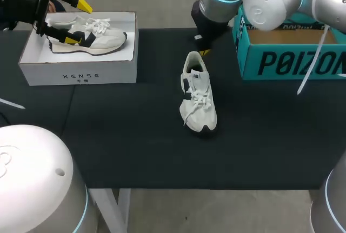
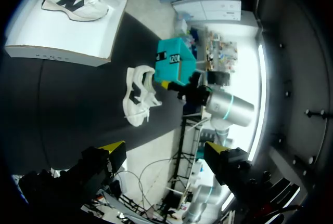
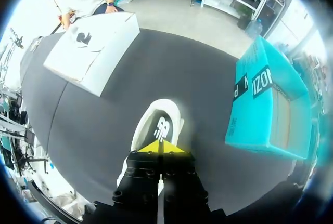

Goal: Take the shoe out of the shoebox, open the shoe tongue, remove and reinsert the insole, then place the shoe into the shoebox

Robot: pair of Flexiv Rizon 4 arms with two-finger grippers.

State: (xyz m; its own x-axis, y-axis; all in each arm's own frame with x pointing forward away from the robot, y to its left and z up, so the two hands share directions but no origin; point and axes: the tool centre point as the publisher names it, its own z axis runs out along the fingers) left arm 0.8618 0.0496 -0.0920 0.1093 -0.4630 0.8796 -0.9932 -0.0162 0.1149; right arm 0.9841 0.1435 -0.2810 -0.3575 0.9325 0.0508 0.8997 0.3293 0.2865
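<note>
The shoe lies out on the mat, so taking it out looks done. The step in hand is likely opening the tongue. The right pincer hangs just over the heel, tips pressed together and holding nothing. Whether it touches the shoe I cannot tell. Next it would need to part its tips and reach back to the tongue. The left pincer is spread wide and empty. The white box, with a second shoe in it, lies ahead of and below it.
</note>
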